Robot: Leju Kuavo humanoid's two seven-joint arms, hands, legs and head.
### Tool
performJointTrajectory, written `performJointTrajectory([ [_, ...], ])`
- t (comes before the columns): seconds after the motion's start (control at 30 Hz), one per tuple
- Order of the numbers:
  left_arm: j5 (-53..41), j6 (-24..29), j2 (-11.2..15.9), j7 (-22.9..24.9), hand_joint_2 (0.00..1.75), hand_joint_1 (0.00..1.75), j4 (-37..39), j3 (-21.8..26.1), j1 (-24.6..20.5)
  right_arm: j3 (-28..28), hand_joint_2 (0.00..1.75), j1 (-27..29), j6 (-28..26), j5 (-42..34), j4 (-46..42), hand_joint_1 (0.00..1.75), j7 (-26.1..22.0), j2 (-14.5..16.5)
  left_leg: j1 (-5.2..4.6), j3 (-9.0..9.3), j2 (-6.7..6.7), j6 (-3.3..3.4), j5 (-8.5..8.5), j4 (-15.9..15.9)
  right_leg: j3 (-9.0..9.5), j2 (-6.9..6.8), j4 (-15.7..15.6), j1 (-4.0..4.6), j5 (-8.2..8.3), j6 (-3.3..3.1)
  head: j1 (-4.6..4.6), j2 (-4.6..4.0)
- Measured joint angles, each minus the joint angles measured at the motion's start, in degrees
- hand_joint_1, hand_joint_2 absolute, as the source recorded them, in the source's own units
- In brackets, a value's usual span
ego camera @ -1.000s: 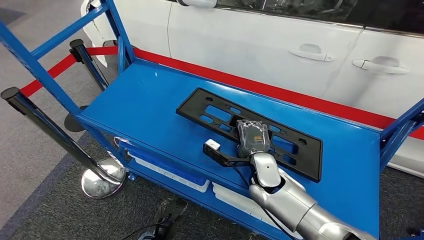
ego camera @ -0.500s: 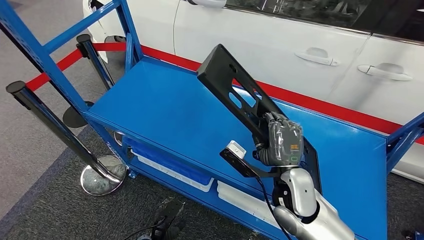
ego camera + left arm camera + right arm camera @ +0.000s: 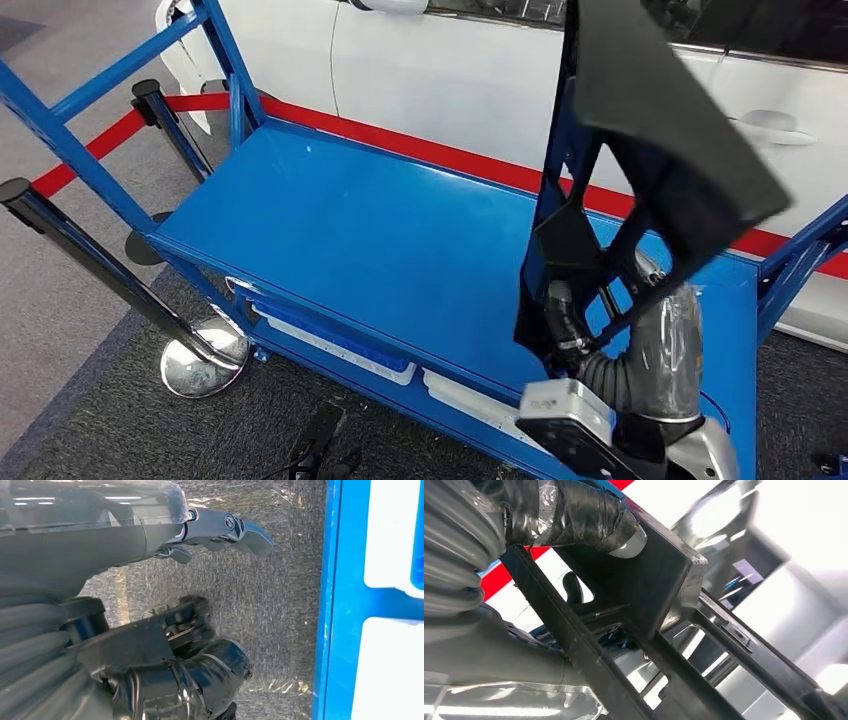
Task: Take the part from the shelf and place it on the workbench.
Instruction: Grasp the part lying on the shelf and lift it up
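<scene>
The part (image 3: pixel 655 150) is a long black plastic frame with cut-outs. It stands nearly upright in the air above the right end of the blue shelf (image 3: pixel 370 240), close to my head camera. My right hand (image 3: pixel 650 345) grips it near its middle from below. In the right wrist view the thumb (image 3: pixel 589 517) presses on the black frame (image 3: pixel 649 595) and the fingers wrap around a bar behind it. My left hand (image 3: pixel 200 605) hangs over grey carpet beside the shelf's blue edge (image 3: pixel 330 605), thumb and fingers apart, holding nothing.
A white car (image 3: pixel 450 70) stands just behind the shelf, with a red barrier belt (image 3: pixel 330 120) between them. Black stanchion posts (image 3: pixel 90 250) stand at the left. White bins (image 3: pixel 340 345) sit on the lower level. Blue uprights (image 3: pixel 70 140) frame the shelf ends.
The part lay flat on the shelf under my right hand. The hand has since lifted it and swung it up to nearly upright, close to the camera.
</scene>
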Motion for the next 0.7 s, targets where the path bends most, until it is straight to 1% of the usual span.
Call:
performJointTrajectory([
  [0.03, -0.1, 0.1, 0.2, -0.2, 1.75, 0.00, 0.0, 0.1, 0.1, 0.1, 1.75, 0.3, -0.2, -2.4, -1.3, 1.29, -1.6, 0.0, -0.20, 1.91, 0.00, 0.47, 1.38, -3.7, 0.07, 0.00, 0.0, 0.12, 0.00, 0.04, 0.04, 0.00],
  [0.07, -0.3, 0.1, 0.4, -0.2, 1.75, 0.00, 0.0, 0.3, 0.1, 0.4, 1.75, 0.6, -0.3, -4.6, -2.5, 1.29, -3.0, 0.0, -0.45, 3.29, -0.03, 0.87, 2.25, -6.5, 0.08, -0.03, -0.1, 0.12, 0.07, 0.18, 0.02, 0.00],
  [0.1, -0.6, 0.0, 0.6, 0.0, 1.75, 0.00, 0.0, 0.4, 0.1, 0.7, 1.75, 0.9, -0.5, -6.2, -3.5, 1.29, -4.0, 0.0, -0.67, 3.99, -0.09, 1.13, 2.46, -7.9, 0.05, -0.08, -0.1, 0.08, 0.19, 0.38, 0.03, 0.00],
  [0.13, -0.9, -0.2, 0.8, 0.4, 1.75, 0.00, 0.0, 0.6, 0.2, 1.0, 1.75, 1.3, -0.7, -7.5, -4.3, 1.29, -4.7, 0.0, -0.82, 4.17, -0.16, 1.24, 2.50, -8.1, 0.01, -0.13, -0.2, 0.05, 0.34, 0.65, 0.01, 0.00],
  [0.2, -1.4, -0.4, 1.1, 1.4, 1.75, 0.00, 0.0, 0.8, 0.4, 1.4, 1.75, 2.0, -1.7, -10.1, -5.6, 1.29, -6.2, 0.0, -0.65, 4.33, -0.11, 1.57, 3.22, -9.2, 0.03, -0.21, -0.4, -0.05, 0.27, 1.30, 0.03, 0.00],
  [0.23, -1.6, -0.5, 1.3, 1.8, 1.75, 0.00, 0.0, 0.8, 0.5, 1.6, 1.75, 2.3, -2.4, -11.3, -6.2, 1.29, -6.9, 0.0, -0.49, 4.46, -0.01, 1.77, 3.68, -9.8, -0.14, -0.26, 0.1, -0.03, -0.52, 1.58, 0.07, 0.00],
  [0.27, -1.7, -0.6, 1.4, 2.0, 1.75, 0.00, 0.0, 0.9, 0.6, 1.8, 1.75, 2.4, -3.1, -12.4, -6.8, 1.29, -7.5, 0.0, -0.30, 4.52, 0.12, 2.01, 4.17, -10.5, -0.63, -0.29, 1.6, -0.01, -2.04, 1.81, 0.13, 0.00],
  [0.3, -1.9, -0.7, 1.5, 2.2, 1.75, 0.00, 0.0, 0.9, 0.6, 1.9, 1.75, 2.6, -3.5, -13.2, -7.2, 1.29, -7.9, 0.1, -0.25, 4.41, 0.21, 2.16, 4.48, -10.7, -1.49, -0.34, 4.2, -0.08, -4.14, 1.94, 0.16, 0.00],
  [0.33, -2.1, -0.7, 1.6, 2.4, 1.75, 0.00, 0.0, 0.9, 0.6, 2.0, 1.75, 2.8, -3.9, -14.0, -7.6, 1.29, -8.3, 0.1, -0.26, 4.08, 0.24, 2.33, 4.67, -10.6, -2.58, -0.36, 7.5, -0.11, -6.42, 2.07, 0.17, 0.00],
  [0.37, -2.3, -0.7, 1.7, 2.7, 1.75, 0.00, 0.0, 0.9, 0.6, 2.1, 1.75, 3.1, -4.2, -14.9, -8.0, 1.29, -8.7, 0.1, -0.26, 3.66, 0.27, 2.43, 4.81, -10.4, -3.55, -0.36, 10.8, -0.18, -8.18, 2.22, 0.17, 0.00],
  [0.4, -2.7, -0.7, 1.7, 3.0, 1.75, 0.00, 0.0, 0.9, 0.6, 2.2, 1.75, 3.4, -4.5, -16.2, -8.3, 1.29, -9.3, 0.1, -0.24, 3.16, 0.30, 2.41, 4.95, -10.1, -3.96, -0.38, 13.0, -0.29, -9.00, 2.40, 0.16, 0.00],
  [0.43, -3.3, -0.7, 1.8, 3.4, 1.75, 0.00, 0.0, 0.9, 0.6, 2.3, 1.75, 3.6, -5.0, -17.8, -8.6, 1.29, -10.1, 0.1, -0.18, 2.62, 0.31, 2.34, 5.08, -9.7, -3.53, -0.39, 13.4, -0.44, -8.83, 2.60, 0.18, 0.00],
  [0.47, -4.0, -0.7, 1.8, 3.8, 1.75, 0.00, 0.0, 0.9, 0.7, 2.3, 1.75, 3.7, -5.6, -19.9, -8.9, 1.29, -11.3, 0.1, -0.07, 2.02, 0.30, 2.21, 5.20, -9.2, -1.96, -0.42, 11.4, -0.66, -7.72, 2.83, 0.18, 0.00],
  [0.5, -4.8, -0.7, 1.8, 4.2, 1.75, 0.00, 0.0, 0.9, 0.7, 2.3, 1.75, 3.8, -6.2, -22.2, -9.2, 1.29, -12.7, 0.1, 0.03, 1.39, 0.27, 2.00, 5.29, -8.6, 0.42, -0.44, 7.8, -0.93, -6.51, 3.11, 0.19, 0.00],
  [0.53, -5.5, -0.7, 1.9, 4.5, 1.75, 0.00, 0.0, 0.9, 0.6, 2.3, 1.75, 3.9, -6.7, -24.5, -9.5, 1.29, -14.1, 0.2, 0.10, 0.84, 0.21, 1.72, 5.37, -8.0, 2.49, -0.38, 4.5, -1.07, -5.82, 3.30, 0.18, 0.00],
  [0.57, -6.1, -0.7, 1.9, 4.9, 1.75, 0.00, 0.0, 0.9, 0.6, 2.3, 1.75, 4.0, -7.0, -27.0, -9.8, 1.29, -15.6, 0.3, 0.07, 0.37, 0.12, 1.38, 5.45, -7.4, 3.94, -0.21, 2.1, -1.08, -5.04, 3.31, 0.19, 0.00],
  [0.6, -6.5, -1.0, 2.0, 5.3, 1.75, 0.00, 0.0, 0.9, 0.5, 2.3, 1.75, 4.0, -7.1, -29.2, -10.0, 1.29, -17.1, 0.5, -0.04, 0.03, 0.02, 0.98, 5.60, -7.0, 4.44, -0.05, 1.0, -1.04, -4.88, 3.12, 0.17, 0.00],
  [0.63, -6.7, -1.4, 2.0, 5.8, 1.75, 0.00, 0.0, 0.9, 0.3, 2.3, 1.75, 3.9, -6.7, -31.2, -10.1, 1.29, -18.4, 0.7, -0.16, -0.23, -0.09, 0.62, 5.94, -6.9, 4.10, 0.08, 1.3, -0.87, -4.66, 2.70, 0.12, 0.00],
  [0.67, -6.8, -1.9, 2.0, 6.3, 1.75, 0.00, 0.0, 0.9, 0.2, 2.3, 1.75, 3.7, -6.3, -33.0, -10.2, 1.29, -19.5, 1.0, -0.22, -0.48, -0.18, 0.30, 6.29, -6.7, 3.72, 0.15, 1.4, -0.80, -4.08, 2.18, 0.12, 0.00],
  [0.7, -6.8, -2.5, 2.1, 6.8, 1.75, 0.00, 0.0, 0.9, 0.1, 2.3, 1.75, 3.4, -5.6, -34.1, -10.2, 1.29, -20.3, 1.3, -0.13, -0.78, -0.22, -0.01, 6.36, -6.6, 3.28, 0.04, 1.4, -0.85, -3.80, 1.63, 0.09, 0.00],
])
